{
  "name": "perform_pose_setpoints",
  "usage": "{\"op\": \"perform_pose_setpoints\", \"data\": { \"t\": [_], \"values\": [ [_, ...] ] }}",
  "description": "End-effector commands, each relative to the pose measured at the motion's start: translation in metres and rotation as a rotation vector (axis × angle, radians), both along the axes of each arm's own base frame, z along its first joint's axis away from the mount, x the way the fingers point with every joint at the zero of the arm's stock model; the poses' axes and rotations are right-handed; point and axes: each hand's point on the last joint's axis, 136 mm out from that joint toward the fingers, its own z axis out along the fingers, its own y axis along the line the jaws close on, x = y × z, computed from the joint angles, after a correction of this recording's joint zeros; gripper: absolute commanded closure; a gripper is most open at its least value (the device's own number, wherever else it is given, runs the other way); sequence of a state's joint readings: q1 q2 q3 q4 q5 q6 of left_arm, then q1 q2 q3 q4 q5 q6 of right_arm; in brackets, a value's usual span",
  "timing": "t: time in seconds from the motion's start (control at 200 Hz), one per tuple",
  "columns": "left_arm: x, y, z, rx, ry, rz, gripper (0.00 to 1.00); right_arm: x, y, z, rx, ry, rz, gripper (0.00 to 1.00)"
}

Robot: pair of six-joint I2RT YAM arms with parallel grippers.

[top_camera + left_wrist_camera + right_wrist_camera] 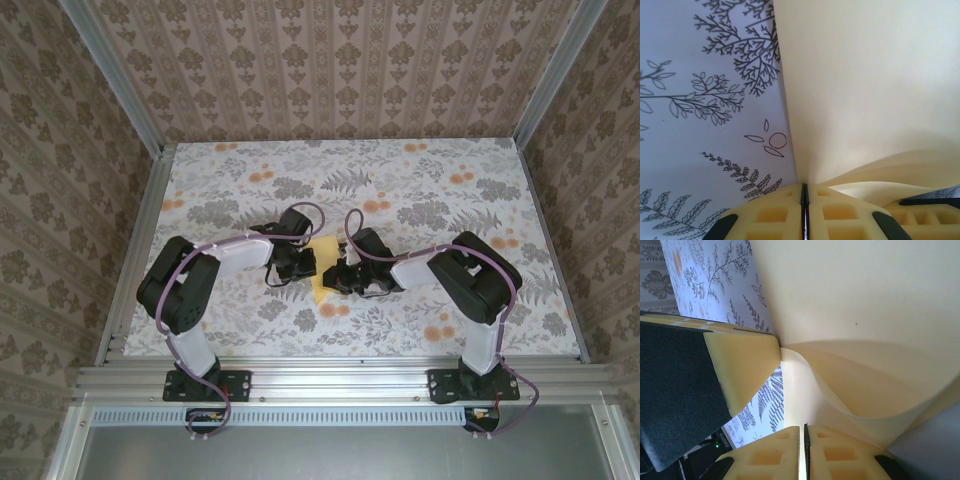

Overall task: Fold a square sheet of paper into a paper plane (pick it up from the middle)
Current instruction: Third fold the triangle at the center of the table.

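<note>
The sheet of paper [325, 262] lies near the middle of the flowered table [250, 325], between my two grippers. It is thin, light and limp. It bends at the slightest push and I judge it would crease or tear if I pulled hard, so it wants a gentle pinch and slow, matched moves from both sides. It should also slide easily on the smooth table, so I would rather lift than drag. The best place to take it is where it bulges up off the table, close to its middle, not at a flat corner that my pads cannot get under.

My left gripper [804, 202] has its pads pressed together with only a thin seam between them. The sheet's edge runs right into that seam, so I read this as a pinch on the paper. My right gripper [804, 447] is closed the same way, with a raised curl of the sheet sweeping down into its pads. One finger [742, 365] of the left gripper shows just beside it.

Both arms are bent at the elbow and reach inward, wrists low over the table, grippers nearly nose to nose across the sheet
</note>
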State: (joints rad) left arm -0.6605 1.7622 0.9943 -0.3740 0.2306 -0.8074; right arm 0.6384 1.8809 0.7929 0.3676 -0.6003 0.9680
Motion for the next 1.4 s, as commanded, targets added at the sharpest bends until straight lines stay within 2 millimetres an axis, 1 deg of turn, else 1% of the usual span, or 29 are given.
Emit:
{"op": "perform_pose_setpoints", "data": {
  "t": [0.0, 0.11, 0.195, 0.495, 0.74, 1.025, 1.395],
  "values": [
    [-0.007, 0.001, 0.0, 0.009, 0.007, -0.031, 0.89, 0.004, 0.004, 0.0, -0.004, 0.001, 0.006, 0.86],
    [-0.009, 0.005, -0.005, 0.033, 0.023, -0.027, 0.91, 0.006, 0.007, 0.011, 0.016, -0.018, 0.011, 0.85],
    [-0.011, 0.009, -0.009, 0.05, 0.033, -0.024, 0.91, 0.004, 0.008, 0.016, 0.022, -0.023, 0.018, 0.84],
    [-0.015, 0.014, -0.017, 0.092, 0.058, -0.018, 0.93, -0.018, 0.008, 0.018, -0.01, -0.023, 0.059, 0.84],
    [-0.015, 0.015, -0.018, 0.104, 0.064, -0.019, 0.93, -0.026, 0.01, 0.008, -0.039, -0.013, 0.068, 0.84],
    [-0.014, 0.013, -0.014, 0.098, 0.055, -0.024, 0.93, -0.017, 0.012, -0.001, -0.054, -0.012, 0.043, 0.84],
    [-0.014, 0.012, -0.011, 0.093, 0.047, -0.028, 0.94, -0.016, 0.012, -0.009, -0.068, 0.001, 0.036, 0.84]
  ]
}}
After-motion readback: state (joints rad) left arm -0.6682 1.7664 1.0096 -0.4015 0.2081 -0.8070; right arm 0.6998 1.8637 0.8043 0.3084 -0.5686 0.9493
